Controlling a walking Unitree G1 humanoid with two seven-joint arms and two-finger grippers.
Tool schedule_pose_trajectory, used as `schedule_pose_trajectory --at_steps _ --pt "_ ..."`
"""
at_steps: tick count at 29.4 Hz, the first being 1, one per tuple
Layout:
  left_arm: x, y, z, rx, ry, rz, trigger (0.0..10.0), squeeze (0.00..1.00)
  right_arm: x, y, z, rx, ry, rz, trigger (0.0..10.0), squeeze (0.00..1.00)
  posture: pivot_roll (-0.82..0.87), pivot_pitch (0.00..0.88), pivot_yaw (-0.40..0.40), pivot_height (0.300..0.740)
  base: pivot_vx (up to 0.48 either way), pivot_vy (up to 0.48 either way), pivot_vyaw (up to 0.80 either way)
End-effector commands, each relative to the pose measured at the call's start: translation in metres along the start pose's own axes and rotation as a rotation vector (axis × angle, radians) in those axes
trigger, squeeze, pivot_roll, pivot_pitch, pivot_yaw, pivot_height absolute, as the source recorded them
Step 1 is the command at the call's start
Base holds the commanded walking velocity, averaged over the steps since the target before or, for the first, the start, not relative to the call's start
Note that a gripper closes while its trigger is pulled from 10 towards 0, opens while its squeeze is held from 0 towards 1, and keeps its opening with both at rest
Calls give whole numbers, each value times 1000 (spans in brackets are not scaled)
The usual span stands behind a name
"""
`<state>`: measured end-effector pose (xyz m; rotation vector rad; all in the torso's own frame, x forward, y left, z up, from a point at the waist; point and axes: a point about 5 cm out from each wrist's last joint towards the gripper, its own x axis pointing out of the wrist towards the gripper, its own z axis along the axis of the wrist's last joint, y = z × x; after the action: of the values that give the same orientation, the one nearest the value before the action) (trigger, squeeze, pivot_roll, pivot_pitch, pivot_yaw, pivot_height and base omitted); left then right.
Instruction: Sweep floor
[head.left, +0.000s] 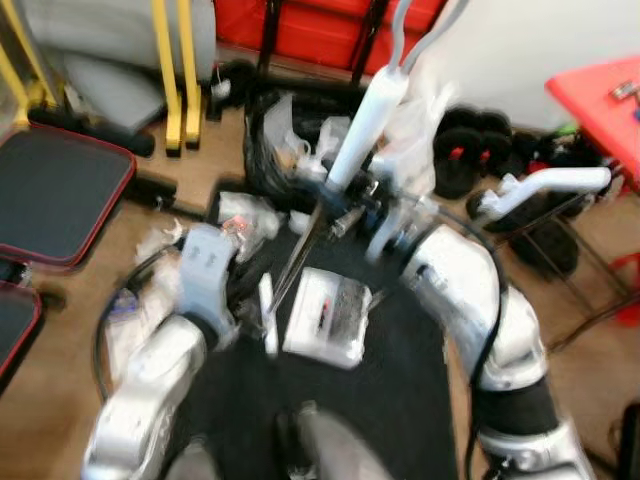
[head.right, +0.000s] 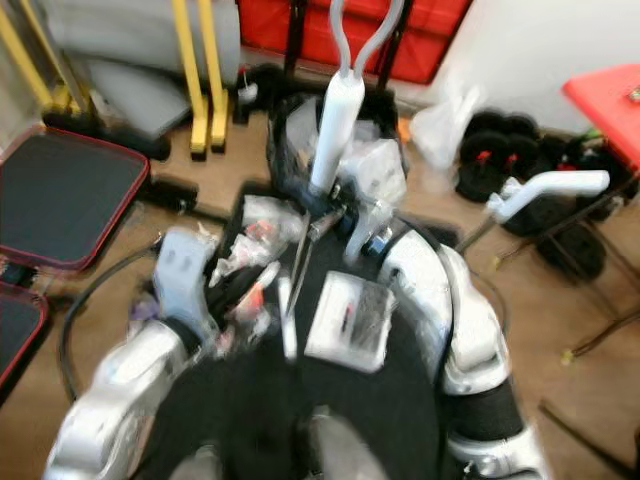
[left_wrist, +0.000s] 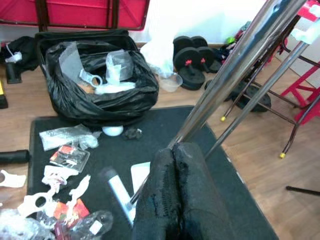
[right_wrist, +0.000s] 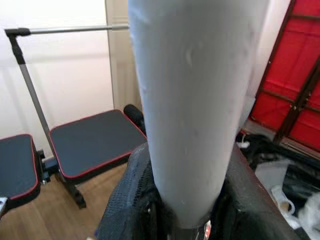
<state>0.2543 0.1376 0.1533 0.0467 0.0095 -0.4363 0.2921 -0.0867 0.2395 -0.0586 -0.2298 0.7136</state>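
No text, label, brand or number could be read anywhere. The white packet (head.left: 325, 318) on the dark mat (head.left: 400, 380) carried a dark and red mark, too blurred to make out. The small red and white wrappers (left_wrist: 69, 157) lying on that mat, near the black rubbish bag (left_wrist: 95, 85), bore print too small to read.

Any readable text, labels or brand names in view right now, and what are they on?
None can be read.
White packet on the black mat: dark and red marks, too blurred.
Red-and-white wrappers on the mat: print too small.
Broom handle in the right end effector: plain grey, no label.
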Motion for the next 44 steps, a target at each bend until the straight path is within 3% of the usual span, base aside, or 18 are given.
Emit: schedule_pose_trajectory --at_steps 1,4,5,14,15,20,21,22,29,30,32,33,34,37,38,39,40,44 --pt "0 -5 -3 -14 4 -21 10000 0 -2 0 7 -25 -49 -1 8275 0 -149 184 -184 740 0 0 0" --pt "0 -5 -3 -14 3 -21 10000 0 -1 0 8 -16 -60 -4 8275 0 -150 183 -182 740 0 0 0" --pt "1 -5 -3 -13 2 -21 10000 0 -1 0 8 -2 -71 -4 0 0 -150 183 -182 740 0 0 0" --pt "1 -4 -3 -10 -4 -19 10000 0 -2 -10 13 76 -156 -89 0 0 -150 184 -175 740 0 0 0" --pt "1 -4 -3 -9 -4 -18 10000 0 -2 -12 14 88 -162 -105 9529 0 -150 184 -175 740 0 0 0" --pt "1 -3 -3 -4 -8 -14 10000 0 -3 -16 12 105 -174 -143 10000 0 -150 186 -174 740 0 0 0" --pt "1 -3 -2 -1 -10 -12 10000 0 -4 -17 12 114 -187 -148 3176 0 -149 187 -174 740 0 0 0" --pt "1 -3 -2 2 -13 -9 10000 0 -4 -18 12 120 -195 -153 0 0 -149 187 -173 740 0 0 0" --pt "1 -2 -1 5 -17 -5 10000 0 -4 -20 13 139 -215 -174 0 0 -148 189 -172 740 0 0 0" --pt "1 -2 -1 5 -18 -5 10000 0 -5 -26 14 269 -250 -216 10000 0 -148 189 -171 740 0 0 0" --pt "1 -2 -1 5 -18 -5 10000 0 -5 -26 14 269 -250 -216 10000 0 -148 189 -171 740 0 0 0" --pt "1 -2 -1 5 -19 -5 10000 0 -6 -31 14 395 -284 -248 10000 0 -148 189 -171 740 0 0 0" --pt "2 -2 0 4 -20 -6 10000 0 -8 -36 15 485 -311 -276 0 0 -148 189 -171 740 0 0 0" --pt "2 -2 0 4 -20 -6 10000 0 -8 -38 15 486 -316 -284 0 0 -147 190 -172 740 0 0 0" --pt "2 -2 0 4 -20 -6 10000 0 -7 -35 17 330 -281 -273 0 0 -148 190 -171 740 0 0 0" --pt "2 -2 0 4 -20 -6 10000 0 -7 -35 17 330 -281 -273 0 0 -148 190 -171 740 0 0 0" --pt "2 -2 0 5 -20 -6 10000 0 -6 -31 18 220 -260 -253 0 0 -149 189 -170 740 0 0 0" --pt "2 -2 0 6 -20 -7 10000 0 -3 -26 21 134 -256 -231 0 0 -148 189 -170 740 0 0 0"
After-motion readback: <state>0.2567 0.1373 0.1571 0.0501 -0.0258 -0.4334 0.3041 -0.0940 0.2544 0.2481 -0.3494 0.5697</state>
